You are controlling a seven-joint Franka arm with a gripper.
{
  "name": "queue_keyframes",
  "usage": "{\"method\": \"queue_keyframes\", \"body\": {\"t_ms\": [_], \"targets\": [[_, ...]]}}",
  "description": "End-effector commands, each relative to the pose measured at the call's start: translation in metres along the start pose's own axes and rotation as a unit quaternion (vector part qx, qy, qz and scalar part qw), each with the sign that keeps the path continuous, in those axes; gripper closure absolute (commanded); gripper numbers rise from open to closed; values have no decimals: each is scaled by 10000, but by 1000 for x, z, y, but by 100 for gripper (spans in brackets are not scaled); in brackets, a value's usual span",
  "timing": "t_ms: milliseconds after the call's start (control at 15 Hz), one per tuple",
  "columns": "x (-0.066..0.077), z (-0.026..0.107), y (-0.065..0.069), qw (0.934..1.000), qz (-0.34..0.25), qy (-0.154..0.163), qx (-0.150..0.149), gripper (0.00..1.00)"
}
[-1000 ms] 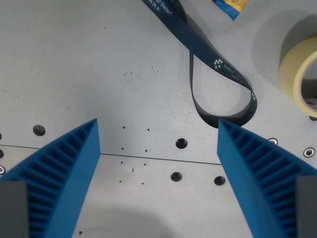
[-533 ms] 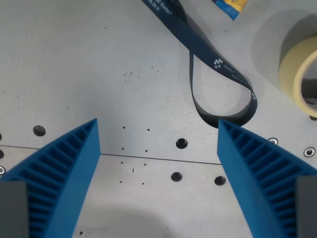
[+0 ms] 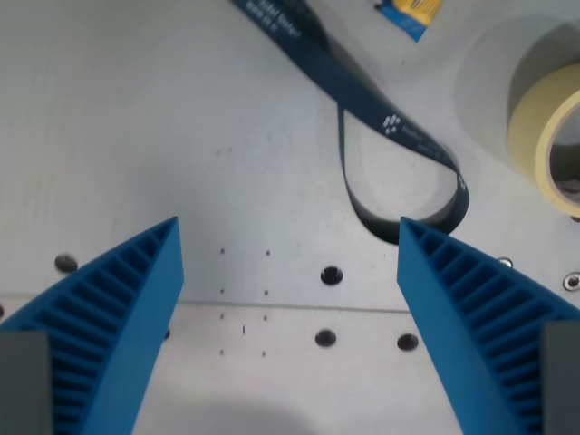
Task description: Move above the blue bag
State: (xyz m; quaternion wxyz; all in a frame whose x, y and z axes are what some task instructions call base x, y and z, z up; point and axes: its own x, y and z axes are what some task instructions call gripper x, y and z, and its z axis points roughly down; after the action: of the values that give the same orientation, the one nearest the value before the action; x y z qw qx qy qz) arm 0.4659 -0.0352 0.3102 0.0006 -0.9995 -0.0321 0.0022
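- Two blue ribbed fingers (image 3: 118,317) of our gripper (image 3: 290,317) fill the lower corners of the wrist view, spread wide apart with nothing between them but bare table.
- We see a grey metal table (image 3: 136,118) under us, dotted with small holes and crossed by a thin seam low in the picture.
- We see a dark blue lanyard (image 3: 362,100) with white print running from the top edge down toward the wrist view's right, where it curls into a loop whose lower end lies just beside the tip of the finger on that side.
- We catch only a small corner of the blue bag (image 3: 408,14) at the top edge, right of centre, with a yellow patch on it; most of it is out of frame, well apart from the fingers.
- We see part of a roll of cream masking tape (image 3: 544,136) at the wrist view's right edge, lying flat on the table, near the lanyard's loop but not touching it.
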Motion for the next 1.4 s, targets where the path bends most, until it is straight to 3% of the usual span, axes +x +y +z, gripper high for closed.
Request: {"method": "queue_keyframes", "body": {"t_ms": [67, 533, 1400], "targets": [[9, 6, 8, 9966, 817, 64, -64, 0], [29, 34, 31, 9855, 1696, -8, -82, 0], [73, 99, 78, 9510, 3089, 106, 0, 0]]}}
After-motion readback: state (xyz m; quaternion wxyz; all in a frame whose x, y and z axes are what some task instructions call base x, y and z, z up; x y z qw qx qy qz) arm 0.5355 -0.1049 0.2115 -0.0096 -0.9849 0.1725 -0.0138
